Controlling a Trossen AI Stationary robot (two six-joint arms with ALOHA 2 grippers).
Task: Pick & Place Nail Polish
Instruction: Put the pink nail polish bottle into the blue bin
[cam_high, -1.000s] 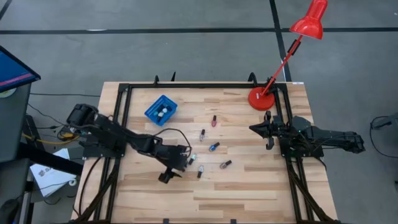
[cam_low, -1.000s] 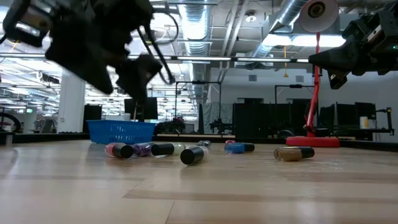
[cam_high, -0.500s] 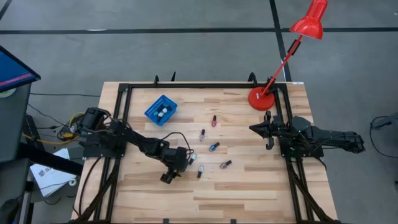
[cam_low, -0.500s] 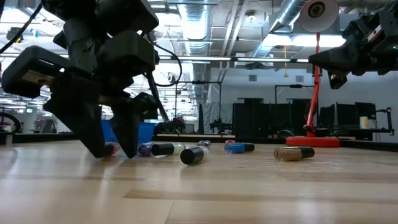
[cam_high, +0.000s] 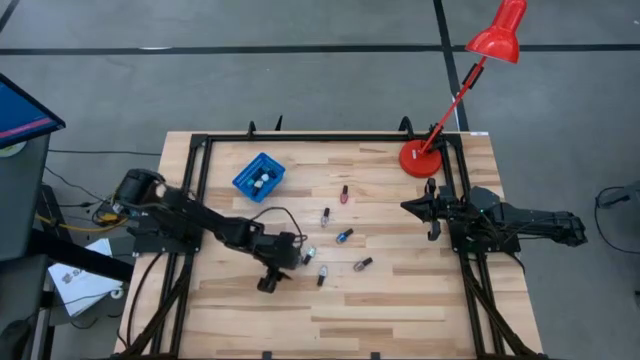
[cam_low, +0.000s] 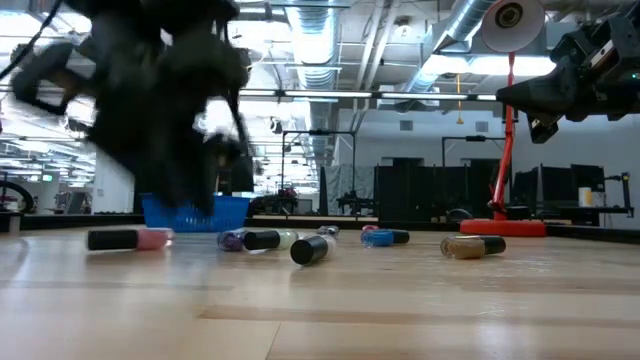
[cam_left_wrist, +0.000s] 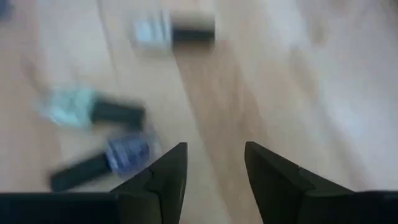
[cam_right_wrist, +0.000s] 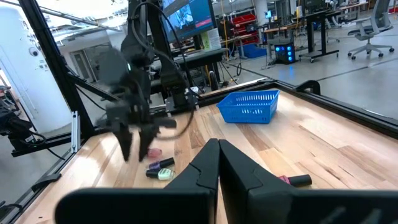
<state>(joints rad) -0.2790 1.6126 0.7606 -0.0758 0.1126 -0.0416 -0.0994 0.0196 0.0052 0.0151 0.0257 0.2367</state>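
Note:
Several nail polish bottles lie on their sides mid-table. A pink one with a dark cap (cam_low: 125, 238) lies alone to the left of the rest in the low view. A teal one (cam_left_wrist: 68, 106), a purple one (cam_left_wrist: 127, 151) and a clear one (cam_left_wrist: 149, 31) show ahead of my left gripper. My left gripper (cam_high: 268, 284) (cam_left_wrist: 214, 165) hangs blurred just above the wood, open, with bare table between its fingers. My right gripper (cam_high: 430, 210) (cam_right_wrist: 217, 152) is shut and level at the table's right edge, far from the bottles.
A blue bin (cam_high: 258, 176) with a few bottles in it stands at the far left. A red desk lamp's base (cam_high: 420, 158) sits at the far right corner. More bottles (cam_high: 343, 236) (cam_high: 362, 264) lie between the two arms. A black frame rims the table.
My left gripper came down to the table with its fingers on either side of the pink bottle, then shifted off it in a blur. The pink bottle has slid toward the table's left edge and now lies on its side, apart from the fingers.

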